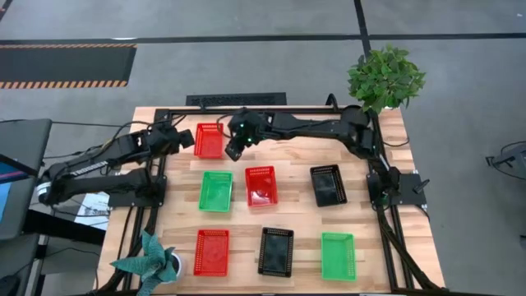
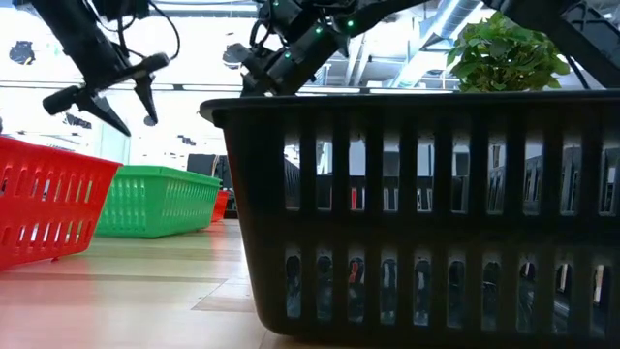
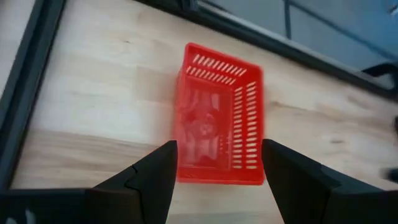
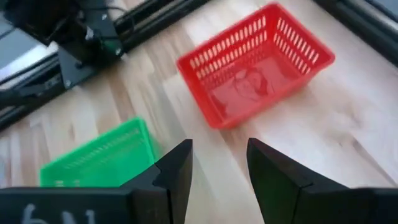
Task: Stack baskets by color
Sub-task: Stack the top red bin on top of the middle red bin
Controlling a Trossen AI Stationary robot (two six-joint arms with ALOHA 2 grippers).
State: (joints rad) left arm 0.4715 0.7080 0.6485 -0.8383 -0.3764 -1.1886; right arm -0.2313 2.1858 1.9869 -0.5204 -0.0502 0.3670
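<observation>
Several mesh baskets stand on their bottoms on the wooden table. A red basket [image 1: 209,140] [image 3: 217,127] [image 4: 255,62] is at the far side. In the middle row are a green basket [image 1: 216,191] [image 4: 99,162], a red one [image 1: 261,185] and a black one [image 1: 328,184]. In the near row are a red basket [image 1: 212,251], a black one [image 1: 276,251] [image 2: 417,213] and a green one [image 1: 338,255]. My left gripper [image 1: 187,138] [image 3: 217,149] hangs open just left of the far red basket. My right gripper [image 1: 233,152] [image 4: 217,146] hangs open just right of it. Both hold nothing.
A leafy potted plant [image 1: 385,78] stands at the table's far right corner and a spiky one [image 1: 152,265] at the near left corner. Black frame rails [image 1: 156,177] run along the left and right edges. Bare wood lies between the basket rows.
</observation>
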